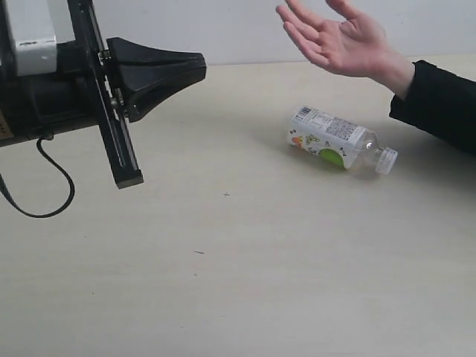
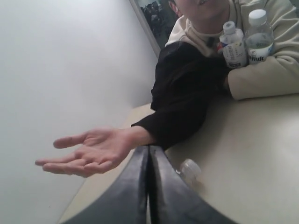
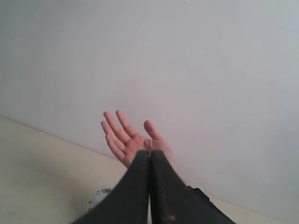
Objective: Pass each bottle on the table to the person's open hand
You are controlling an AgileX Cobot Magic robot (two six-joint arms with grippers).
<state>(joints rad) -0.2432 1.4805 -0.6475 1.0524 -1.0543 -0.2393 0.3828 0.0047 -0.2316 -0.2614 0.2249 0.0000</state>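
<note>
**Bottle lying base-first toward the left gripper**

The clear plastic bottle with white cap and green-lime label [image 1: 338, 140] is lying on its side on the pale cream table [image 1: 223, 282], base facing the black left gripper [image 1: 199, 68], well apart. Both it and the right gripper [image 3: 149, 186] are hanging pinched together, empty. The person's open hand [image 1: 338, 41] is waiting, raised near the bottle.

A clear bottle [image 1: 338, 140] with a green-lime label lies on its side on the cream table [image 1: 223, 282], white cap pointing right. The hand [image 1: 338, 41] hovers open, palm up, just beyond it. Two white-capped bottles [image 2: 233, 46] stand upright, tucked against the person's other arm [image 2: 266, 74].
</note>
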